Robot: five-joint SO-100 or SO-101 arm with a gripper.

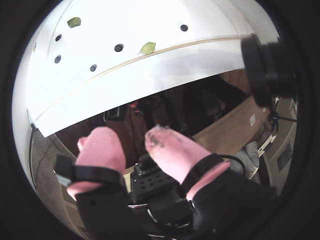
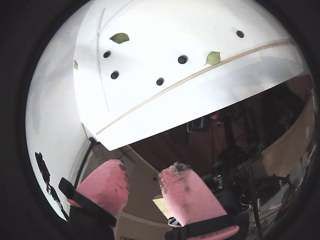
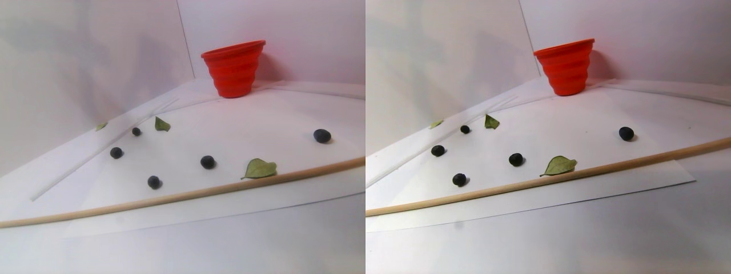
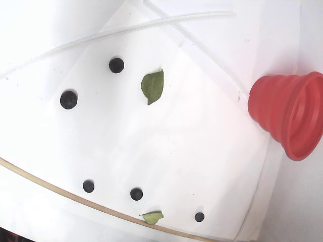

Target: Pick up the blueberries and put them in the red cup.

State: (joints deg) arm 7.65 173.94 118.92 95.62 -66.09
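Pincer: the two-finger pincer with pink padded tips (image 1: 132, 137) sits at the bottom of both wrist views, released, a clear gap between the pink fingertips (image 2: 186, 192), nothing between them; it hangs well apart from the white sheet.
Blueberries: five small round matte black-blue balls (image 4: 68, 99) lie scattered on the white paper sheet (image 4: 202, 136). In the fixed view two are in the upper left, three in a row near the bottom edge.
Red cup: the large red collapsible cup with stepped rings (image 3: 233, 68) stands upright at the top centre of the stereo pair view, at the far corner of the sheet, well apart from the balls.
Leaves: one green leaf (image 4: 153, 86) lies upper centre in the fixed view.
Stick: a thin wooden rod (image 3: 188, 196) crosses the white bench (image 3: 188, 251).
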